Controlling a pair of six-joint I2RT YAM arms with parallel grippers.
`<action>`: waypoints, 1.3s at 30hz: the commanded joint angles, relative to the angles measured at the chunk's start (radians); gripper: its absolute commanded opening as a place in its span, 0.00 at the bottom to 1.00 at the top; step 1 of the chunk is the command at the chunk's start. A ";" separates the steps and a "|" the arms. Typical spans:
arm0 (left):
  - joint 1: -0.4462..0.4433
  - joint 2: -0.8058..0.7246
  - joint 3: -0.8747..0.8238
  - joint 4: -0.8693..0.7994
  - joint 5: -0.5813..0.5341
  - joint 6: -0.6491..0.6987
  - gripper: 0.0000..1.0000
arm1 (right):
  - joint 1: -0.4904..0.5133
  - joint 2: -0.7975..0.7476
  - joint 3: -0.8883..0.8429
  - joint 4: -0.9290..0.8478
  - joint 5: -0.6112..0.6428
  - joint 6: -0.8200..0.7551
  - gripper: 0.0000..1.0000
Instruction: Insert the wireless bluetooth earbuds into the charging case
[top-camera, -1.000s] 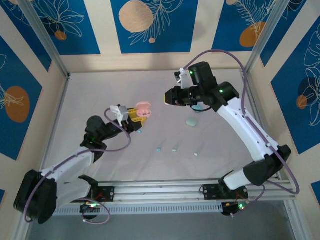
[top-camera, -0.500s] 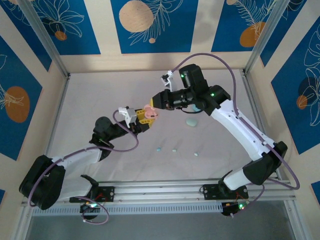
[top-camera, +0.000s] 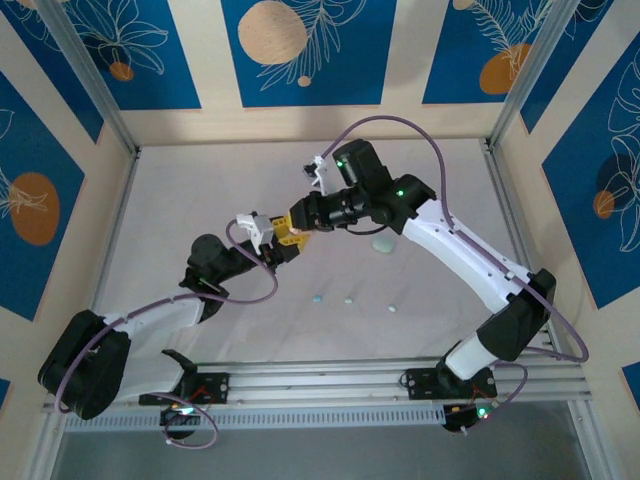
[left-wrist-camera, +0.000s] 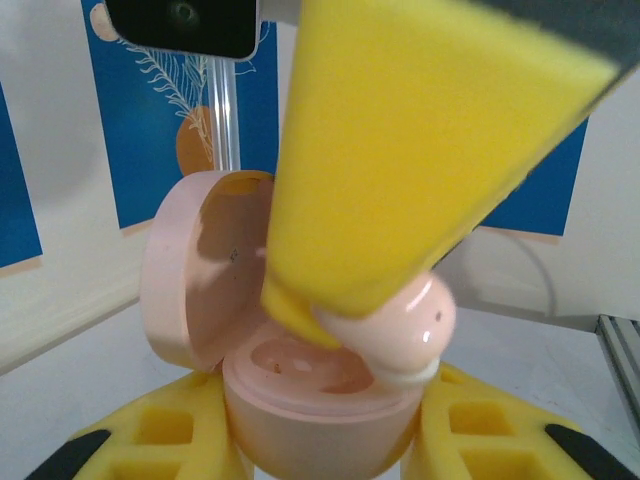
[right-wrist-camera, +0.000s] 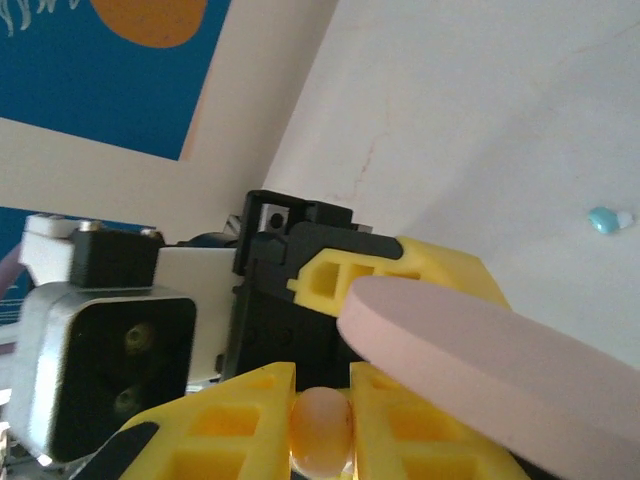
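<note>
1. We see the left hand (left-wrist-camera: 320, 445) clenched on a pink case (left-wrist-camera: 318, 410), with its yellow fingers (left-wrist-camera: 150, 430) pressing the base from both sides.
2. The case is open. In the left wrist view its lid (left-wrist-camera: 190, 275) tilts back to the left and the hollow base faces up.
3. The right hand (right-wrist-camera: 320, 400) is grasping a pink earbud (left-wrist-camera: 400, 325), pinched between its yellow fingertips and reaching the case from above.
4. That earbud is at the right edge of the open base, partly over the hollow. We cannot tell whether it touches the rim.
5. From the top camera, the two hands meet tip to tip near the middle of the counter (top-camera: 200, 190).
6. A light blue earbud (top-camera: 317, 298) lies loose on the counter closer to the arm bases. A pale earbud (top-camera: 348, 299) is near it and a third earbud (top-camera: 392, 309) is further right. All three are well apart from the pink case.
7. A mint case (top-camera: 384, 243) lies on the counter just beside the right arm.
</note>
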 joint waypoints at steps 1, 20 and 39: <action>-0.013 -0.016 0.030 0.063 -0.005 0.000 0.24 | 0.008 0.003 -0.002 -0.007 0.050 -0.006 0.19; -0.015 -0.014 0.024 0.097 -0.013 -0.025 0.24 | 0.005 0.020 -0.027 0.034 0.076 0.002 0.19; -0.016 -0.012 0.020 0.144 -0.035 -0.041 0.24 | 0.041 0.030 0.021 -0.038 0.204 -0.065 0.21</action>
